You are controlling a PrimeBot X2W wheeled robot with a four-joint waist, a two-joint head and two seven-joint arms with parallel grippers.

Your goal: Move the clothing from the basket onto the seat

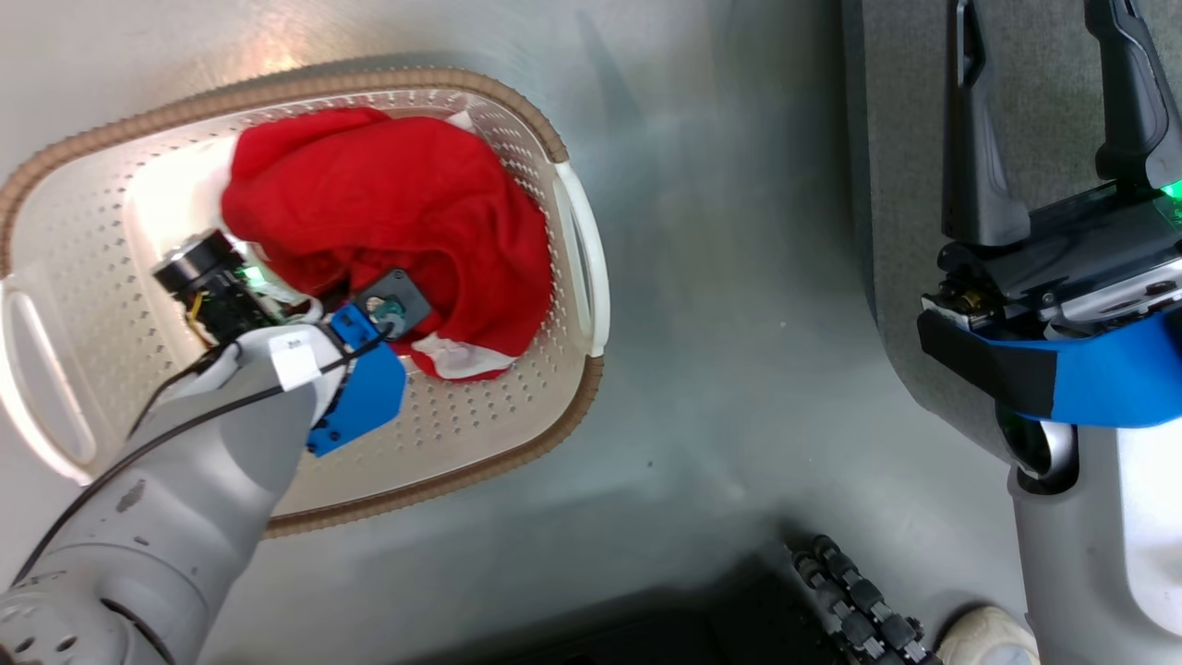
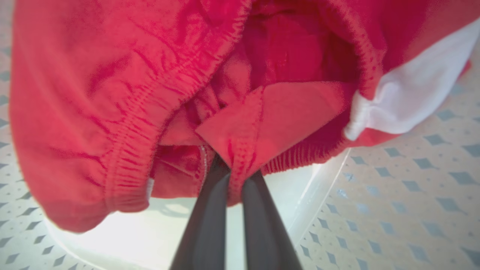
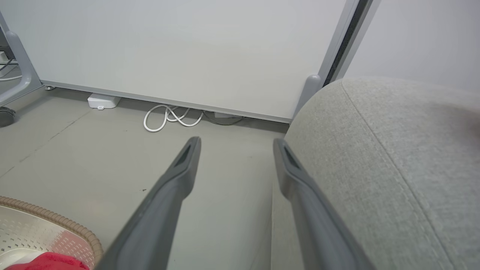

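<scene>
1. Clothing (image 1: 397, 212): red bundle with white trim, heaped toward the far right of the basket (image 1: 577, 231). Basket sits on the floor (image 1: 739, 277), left of the seat (image 1: 1043, 92).
2. Left gripper (image 2: 235, 170): fingers pressed together on a stitched red fold, just beside an elastic waistband. The bite looks narrow.
3. Right gripper (image 3: 236, 144): fingers apart, nothing between them, hovering at the seat's rounded left edge.
4. Handling (judged): fabric is light, soft and limp, and will drape and trail below the pinch. The doubled seam is a fair hold; the waistband would give a thicker one.
5. Cannot tell how the garments are tangled, so a second may ride up or drop back.
6. Edges: the basket's right wall and brown rim stand between bundle and seat. Hanging cloth could snag there, so the lift probably needs height first.
7. Room: open floor lies between basket and seat.
</scene>
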